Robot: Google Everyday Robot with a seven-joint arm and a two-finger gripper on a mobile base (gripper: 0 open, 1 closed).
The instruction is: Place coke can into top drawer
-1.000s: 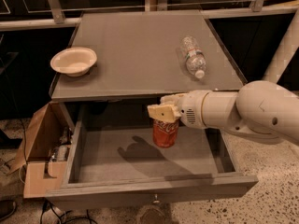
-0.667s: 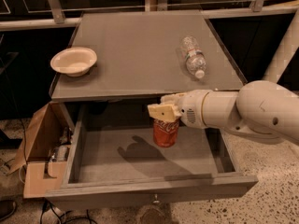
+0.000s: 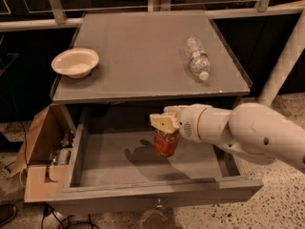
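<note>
The top drawer (image 3: pixel 152 197) is pulled open below the cabinet top, with its flat front panel nearest the camera. My gripper (image 3: pixel 163 122) reaches in from the right over the drawer's middle and is shut on the red coke can (image 3: pixel 166 142). The can hangs upright under the fingers, inside the drawer opening, and casts a shadow on the drawer floor to its left. I cannot tell whether its base touches the floor.
A white bowl (image 3: pixel 75 62) sits at the left of the cabinet top (image 3: pixel 143 56). A clear plastic water bottle (image 3: pixel 197 57) lies on its side at the right. An open cardboard box (image 3: pixel 40 156) with items stands on the floor left of the drawer.
</note>
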